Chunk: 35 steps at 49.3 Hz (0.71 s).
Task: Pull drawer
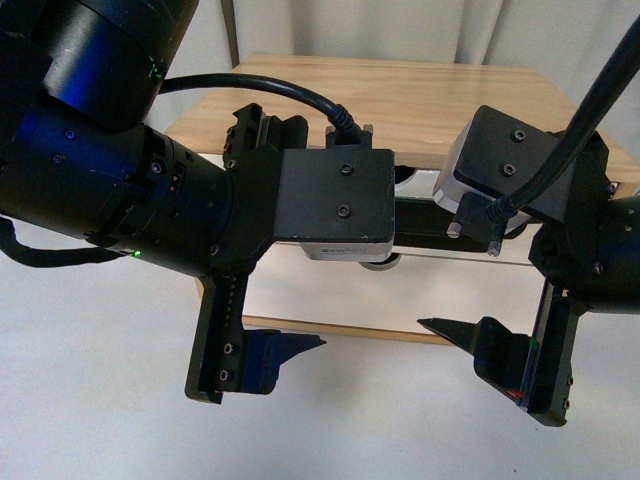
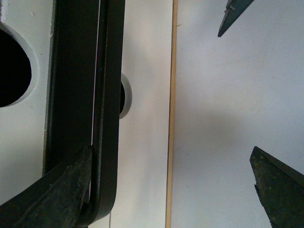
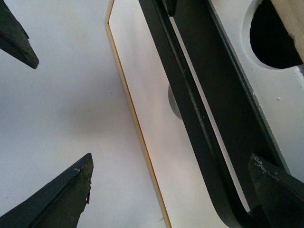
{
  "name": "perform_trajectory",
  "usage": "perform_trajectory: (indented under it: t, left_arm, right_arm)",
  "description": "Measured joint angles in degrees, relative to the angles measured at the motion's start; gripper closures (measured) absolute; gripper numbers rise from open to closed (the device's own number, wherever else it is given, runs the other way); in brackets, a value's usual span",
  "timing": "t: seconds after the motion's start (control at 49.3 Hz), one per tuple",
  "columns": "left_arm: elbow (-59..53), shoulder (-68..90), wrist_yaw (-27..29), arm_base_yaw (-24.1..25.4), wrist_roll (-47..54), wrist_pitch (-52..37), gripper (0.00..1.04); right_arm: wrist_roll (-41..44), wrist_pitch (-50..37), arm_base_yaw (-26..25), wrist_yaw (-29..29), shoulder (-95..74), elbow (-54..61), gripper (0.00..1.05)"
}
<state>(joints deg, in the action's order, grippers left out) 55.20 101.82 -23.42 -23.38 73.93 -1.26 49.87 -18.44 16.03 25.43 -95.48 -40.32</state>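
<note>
The drawer (image 1: 425, 184) has a white front under the cabinet's wooden top, with a half-round notch (image 2: 9, 66) and a long black bar handle (image 1: 420, 215). None of its inside shows. Both arms hide most of it in the front view. My left gripper (image 2: 171, 156) is open around one rounded end of the handle (image 2: 107, 118), and one finger (image 2: 66, 194) touches that end. My right gripper (image 3: 170, 161) is open around the other end of the handle (image 3: 194, 123), with one finger (image 3: 278, 190) close beside the bar.
Below sits a second white drawer front (image 1: 400, 292) with a grey notch (image 1: 380, 262), no handle and a wooden bottom edge (image 1: 340, 330). The cabinet's wooden top (image 1: 420, 100) lies above. Pale floor (image 1: 100, 400) spreads around. Each wrist view also catches the other gripper's fingertip (image 2: 232, 14) (image 3: 16, 38).
</note>
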Motion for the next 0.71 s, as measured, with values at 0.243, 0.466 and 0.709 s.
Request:
perform_trajectory:
  t: [0.243, 0.466, 0.709]
  left_arm:
    - [0.0, 0.6, 0.7, 0.0, 0.1, 0.0, 0.06]
    - [0.3, 0.7, 1.3, 0.0, 1.1, 0.9, 0.06]
    - [0.9, 1.2, 2.5, -0.3, 2.3, 1.7, 0.06]
  right_arm:
    - [0.4, 1.4, 0.7, -0.2, -0.4, -0.6, 0.09]
    - [1.6, 4.5, 1.2, -0.2, -0.9, -2.0, 0.09]
    - [3.9, 6.3, 1.3, -1.1, -1.6, -3.0, 0.09]
